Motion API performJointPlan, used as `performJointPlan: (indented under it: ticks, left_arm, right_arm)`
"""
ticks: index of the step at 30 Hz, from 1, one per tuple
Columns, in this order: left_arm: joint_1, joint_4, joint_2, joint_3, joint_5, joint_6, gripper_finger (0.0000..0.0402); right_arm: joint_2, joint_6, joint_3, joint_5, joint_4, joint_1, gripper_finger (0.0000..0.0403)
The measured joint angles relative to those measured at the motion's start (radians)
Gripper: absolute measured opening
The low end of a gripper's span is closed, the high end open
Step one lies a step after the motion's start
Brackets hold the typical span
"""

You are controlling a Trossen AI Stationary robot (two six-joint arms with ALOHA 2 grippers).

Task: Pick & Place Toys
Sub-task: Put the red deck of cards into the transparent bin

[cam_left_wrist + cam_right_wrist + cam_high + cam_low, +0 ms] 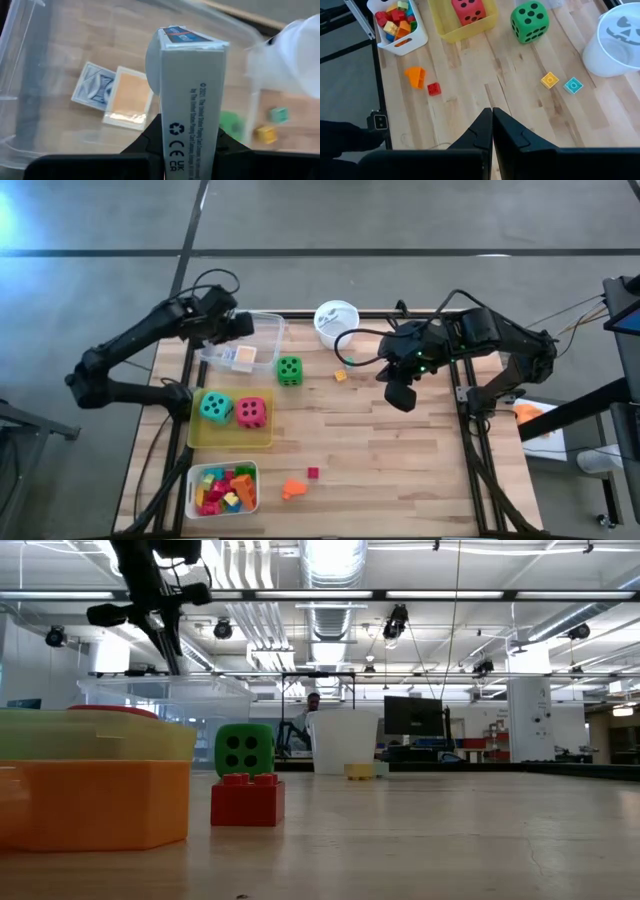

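Note:
My left gripper [238, 326] hangs over the clear tray [262, 330] at the table's far left, shut on a white card pack [192, 85]. Two more card packs, one blue-backed [94, 84] and one tan [130, 99], lie flat on that tray's floor. A green die [289, 370] sits on the table beside it. A teal die [215, 407] and a red die [252, 413] rest in the yellow tray [232, 442]. My right gripper [492, 112] hovers shut above the table's right half, holding nothing. My left gripper pinches the card pack's lower end [190, 150] between its two fingers, one on each of two opposite faces. The pack runs lengthwise along the fingers and sticks out past their tips. It is lifted clear, slanting down over the clear tray.
A white tray [196, 498] of several coloured blocks stands at the near left. An orange block [292, 489] and a red block [313, 473] lie beside it. A white cup [336, 320] stands at the far edge, with small yellow [549, 80] and teal [573, 85] blocks near it.

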Motion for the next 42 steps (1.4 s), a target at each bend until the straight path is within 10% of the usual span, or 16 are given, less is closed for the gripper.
performJointPlan:
  ticks: [42]
  left_arm:
    - [0.038,-0.304,0.489,0.172,-0.021,0.305,0.0048]
  right_arm:
    - [0.0,0.003,0.0,-0.004,0.001,0.015,0.0009]
